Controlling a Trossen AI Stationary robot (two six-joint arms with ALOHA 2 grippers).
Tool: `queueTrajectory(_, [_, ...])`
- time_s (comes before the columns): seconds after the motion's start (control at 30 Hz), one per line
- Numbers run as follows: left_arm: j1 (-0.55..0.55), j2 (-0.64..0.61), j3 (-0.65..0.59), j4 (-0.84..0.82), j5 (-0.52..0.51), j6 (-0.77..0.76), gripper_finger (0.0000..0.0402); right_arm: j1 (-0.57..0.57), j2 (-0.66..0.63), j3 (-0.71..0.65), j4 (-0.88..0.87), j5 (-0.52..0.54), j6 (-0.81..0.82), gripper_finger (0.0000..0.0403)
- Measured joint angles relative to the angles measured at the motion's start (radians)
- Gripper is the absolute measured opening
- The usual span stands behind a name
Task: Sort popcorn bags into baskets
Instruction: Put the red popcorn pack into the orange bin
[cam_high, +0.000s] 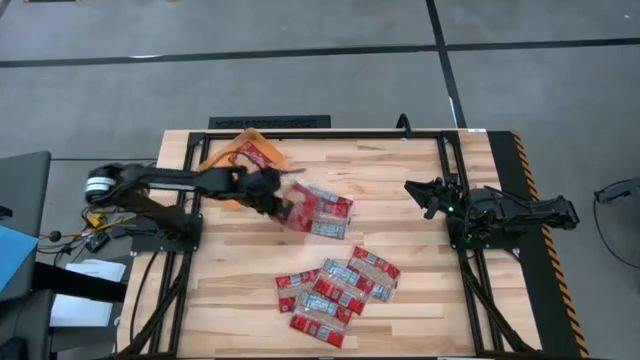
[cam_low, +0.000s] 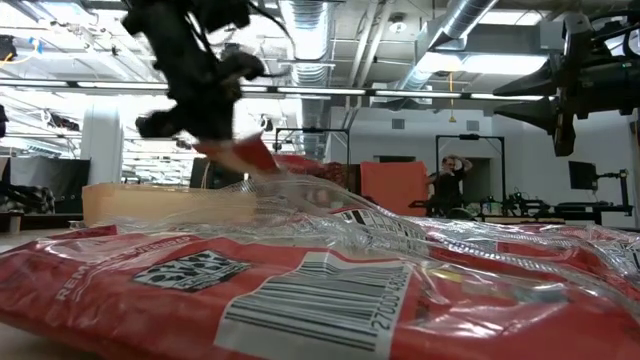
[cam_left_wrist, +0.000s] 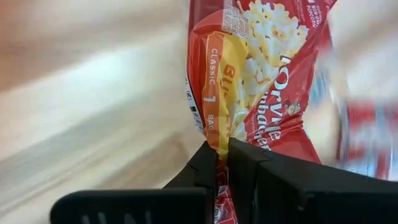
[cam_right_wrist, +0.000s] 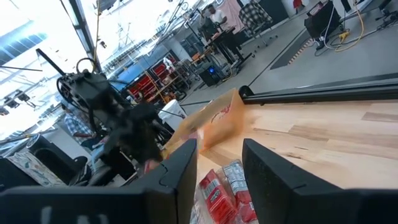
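- Now my left gripper (cam_left_wrist: 222, 163) is pinched tight on a bag (cam_left_wrist: 249, 74) edge.
- Light, crinkly, slippery film, I reckon; edges grip best.
- Right gripper (cam_right_wrist: 219, 163) waits, partly open.

Arms: two thin black arms with round joints.
Left gripper (cam_left_wrist: 222, 163): flat black fingers with square tips.
Right gripper (cam_right_wrist: 219, 167): black, blocky fingers.
Light: small green dot on right arm.
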Motion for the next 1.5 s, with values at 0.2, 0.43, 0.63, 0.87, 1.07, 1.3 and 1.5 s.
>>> queueTrajectory(0.2, [0.002,-0.209,0.0,-0.33,-0.344,-0.446,0.0003,0.0,0.0,0.0,0.0,0.0,0.0,0.0147])
queueTrajectory(0.43, [0.002,-0.323,0.001,-0.607,-0.5,-0.799,0.0009,0.0,0.0,0.0,0.0,0.0,-0.003,0.0142])
queueTrajectory(0.63, [0.016,-0.299,-0.013,-0.615,-0.511,-0.929,0.0011,0.0,0.0,0.0,0.0,0.0,-0.002,0.0142])
queueTrajectory(0.87, [0.086,-0.231,-0.102,-0.599,-0.427,-1.038,0.0012,0.0,0.0,0.0,0.0,0.0,-0.002,0.0148])
queueTrajectory(1.07, [0.158,-0.226,-0.155,-0.481,-0.446,-0.964,0.0014,0.0,0.0,0.0,0.0,0.0,-0.002,0.0143])
queueTrajectory(1.3, [0.225,-0.226,-0.159,-0.463,-0.442,-0.931,0.0016,0.0,0.0,0.0,0.0,0.0,-0.002,0.0137])
queueTrajectory(1.5, [0.257,-0.226,-0.159,-0.444,-0.408,-0.87,0.0016,0.0,0.0,0.0,0.0,0.0,-0.001,0.0143])
